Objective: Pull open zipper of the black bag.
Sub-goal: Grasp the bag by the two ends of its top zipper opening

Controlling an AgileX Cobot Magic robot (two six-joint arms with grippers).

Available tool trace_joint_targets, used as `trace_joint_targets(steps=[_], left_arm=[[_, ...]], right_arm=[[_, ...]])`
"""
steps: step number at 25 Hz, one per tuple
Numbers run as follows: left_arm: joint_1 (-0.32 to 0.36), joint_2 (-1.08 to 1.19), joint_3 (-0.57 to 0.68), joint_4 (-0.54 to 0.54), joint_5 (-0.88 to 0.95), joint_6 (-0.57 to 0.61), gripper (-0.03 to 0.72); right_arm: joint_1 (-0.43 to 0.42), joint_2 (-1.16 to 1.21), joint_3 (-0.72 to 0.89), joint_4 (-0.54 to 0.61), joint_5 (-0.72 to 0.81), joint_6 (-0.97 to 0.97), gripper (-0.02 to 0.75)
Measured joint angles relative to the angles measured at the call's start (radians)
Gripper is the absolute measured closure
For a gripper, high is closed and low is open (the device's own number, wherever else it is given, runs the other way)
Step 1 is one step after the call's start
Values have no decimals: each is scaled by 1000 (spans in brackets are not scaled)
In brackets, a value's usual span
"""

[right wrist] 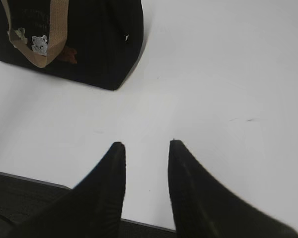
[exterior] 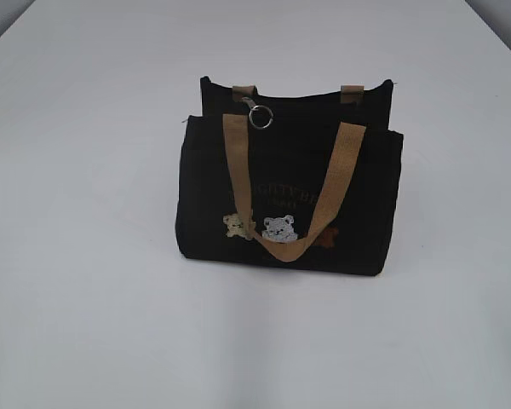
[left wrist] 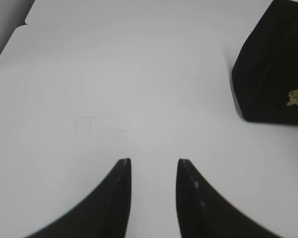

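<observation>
Black bag [exterior: 289, 200] upright mid-counter [exterior: 85, 298], front with bear patches [exterior: 264, 227] facing camera, one tan handle [exterior: 324, 213] drooped over front. Zipper [exterior: 260, 117] ring pull at top edge, left of bag's middle, near rear handle tab. Left gripper [left wrist: 154, 161] left of bag, well apart, fingers parted, empty. Right gripper [right wrist: 146, 144] right of bag, well apart, fingers parted, empty.

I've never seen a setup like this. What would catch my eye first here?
The black bag stands alone mid-table, a tan handle drooping over small bear patches on its front. A shiny key-ring pull glints at the top edge, left of center. Each wrist view shows a dark end effector, left and right, open over bare table.
</observation>
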Motion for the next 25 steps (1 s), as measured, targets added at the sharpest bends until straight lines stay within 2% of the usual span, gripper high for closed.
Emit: trace_joint_targets(steps=[9, 12, 14, 15, 18, 20, 22, 25], left_arm=[[0, 0, 0, -11, 0, 0, 453], [0, 22, -1, -88, -1, 9, 453], [0, 88, -6, -228, -37, 93, 449], [0, 141, -8, -316, -76, 181, 443], [0, 339, -14, -676, -251, 648, 421], [0, 499, -15, -868, -337, 921, 406], [0, 687, -15, -1119, -376, 1298, 381], [0, 975, -18, -1415, -391, 1739, 349]], right_arm=[[0, 0, 0, 0, 0, 0, 496], [0, 0, 0, 0, 0, 0, 496], [0, 0, 0, 0, 0, 0, 496], [0, 0, 0, 0, 0, 0, 496], [0, 0, 0, 0, 0, 0, 496], [0, 0, 0, 0, 0, 0, 496], [0, 0, 0, 0, 0, 0, 496], [0, 0, 0, 0, 0, 0, 496]])
